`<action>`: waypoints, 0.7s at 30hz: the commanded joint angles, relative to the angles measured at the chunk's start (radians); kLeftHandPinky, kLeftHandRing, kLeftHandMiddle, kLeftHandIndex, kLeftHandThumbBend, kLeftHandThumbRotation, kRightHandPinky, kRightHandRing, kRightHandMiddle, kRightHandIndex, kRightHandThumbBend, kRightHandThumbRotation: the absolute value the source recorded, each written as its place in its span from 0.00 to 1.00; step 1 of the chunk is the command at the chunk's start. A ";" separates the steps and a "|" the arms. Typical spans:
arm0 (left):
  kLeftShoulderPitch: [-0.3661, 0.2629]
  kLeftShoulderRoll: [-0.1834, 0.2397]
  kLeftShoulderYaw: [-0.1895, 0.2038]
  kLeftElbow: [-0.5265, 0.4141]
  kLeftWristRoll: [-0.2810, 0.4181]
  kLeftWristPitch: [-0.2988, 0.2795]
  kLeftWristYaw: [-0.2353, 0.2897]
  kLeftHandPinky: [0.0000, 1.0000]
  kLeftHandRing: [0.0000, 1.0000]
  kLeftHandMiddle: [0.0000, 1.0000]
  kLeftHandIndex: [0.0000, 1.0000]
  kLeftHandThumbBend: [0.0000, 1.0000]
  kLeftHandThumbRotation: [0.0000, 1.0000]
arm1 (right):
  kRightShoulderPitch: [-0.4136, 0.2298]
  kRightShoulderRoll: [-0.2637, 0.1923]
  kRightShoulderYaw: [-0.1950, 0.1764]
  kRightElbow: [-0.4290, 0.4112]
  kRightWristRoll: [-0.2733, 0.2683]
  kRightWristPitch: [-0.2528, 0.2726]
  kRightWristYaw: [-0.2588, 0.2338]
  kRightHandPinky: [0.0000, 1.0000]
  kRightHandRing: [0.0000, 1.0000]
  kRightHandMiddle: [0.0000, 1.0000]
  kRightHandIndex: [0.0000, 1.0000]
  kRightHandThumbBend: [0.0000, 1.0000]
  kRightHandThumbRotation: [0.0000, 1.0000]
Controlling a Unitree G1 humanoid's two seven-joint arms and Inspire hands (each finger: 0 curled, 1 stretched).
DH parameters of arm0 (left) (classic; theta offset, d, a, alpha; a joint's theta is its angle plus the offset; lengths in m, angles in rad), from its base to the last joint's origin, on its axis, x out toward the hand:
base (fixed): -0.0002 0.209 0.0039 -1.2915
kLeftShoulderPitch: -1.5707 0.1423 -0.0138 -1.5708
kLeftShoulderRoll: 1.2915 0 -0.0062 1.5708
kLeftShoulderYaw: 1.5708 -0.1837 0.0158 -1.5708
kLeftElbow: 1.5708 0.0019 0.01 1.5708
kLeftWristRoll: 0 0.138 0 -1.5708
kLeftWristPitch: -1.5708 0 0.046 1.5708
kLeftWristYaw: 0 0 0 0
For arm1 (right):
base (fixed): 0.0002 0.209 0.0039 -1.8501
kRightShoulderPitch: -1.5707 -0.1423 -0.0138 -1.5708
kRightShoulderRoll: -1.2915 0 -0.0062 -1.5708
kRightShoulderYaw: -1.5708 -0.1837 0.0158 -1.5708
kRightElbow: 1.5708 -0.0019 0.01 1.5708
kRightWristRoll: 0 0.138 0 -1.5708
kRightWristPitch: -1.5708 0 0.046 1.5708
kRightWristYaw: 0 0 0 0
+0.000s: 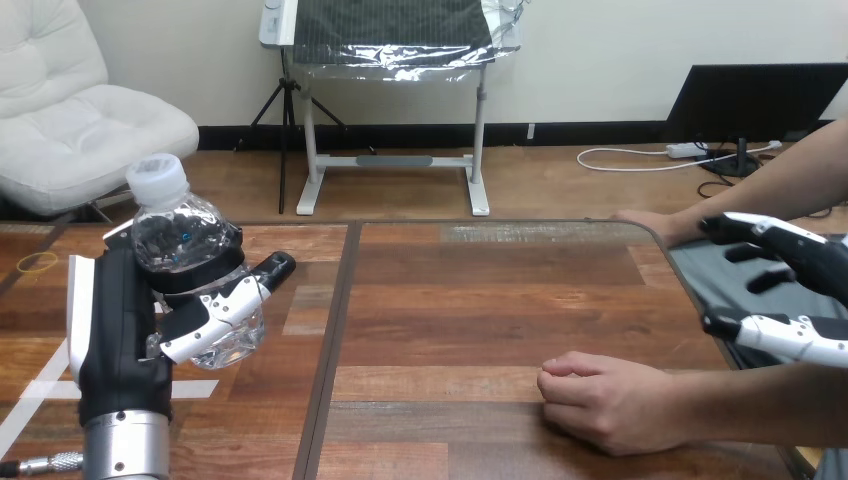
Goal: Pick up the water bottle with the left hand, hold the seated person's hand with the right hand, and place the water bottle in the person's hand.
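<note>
A clear plastic water bottle with a white cap stands upright in my left hand, whose fingers and thumb curl round its body at the table's left. My right hand hovers at the right edge with relaxed, spread fingers and holds nothing. Below it the person's hand rests on the table as a loose fist, its forearm passing just under my right hand; the two are apart. The person's other hand lies on the table's far right edge.
The wooden table has a dark seam down its middle. White tape marks and a yellow rubber band lie at the left. The person's grey clothing shows off the table's right edge.
</note>
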 commanded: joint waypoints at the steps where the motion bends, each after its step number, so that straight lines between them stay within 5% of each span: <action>1: -0.052 -0.001 -0.002 -0.048 -0.011 -0.014 -0.002 0.20 0.25 0.30 0.38 0.52 0.00 | -0.062 -0.064 -0.028 -0.036 0.020 0.054 0.038 0.71 0.87 0.89 0.88 1.00 0.55; 21: -0.056 -0.008 -0.001 -0.074 -0.064 -0.005 -0.022 0.18 0.23 0.29 0.37 0.50 0.00 | -0.080 -0.171 -0.021 -0.007 -0.026 0.151 0.143 0.73 0.89 0.93 0.93 1.00 0.28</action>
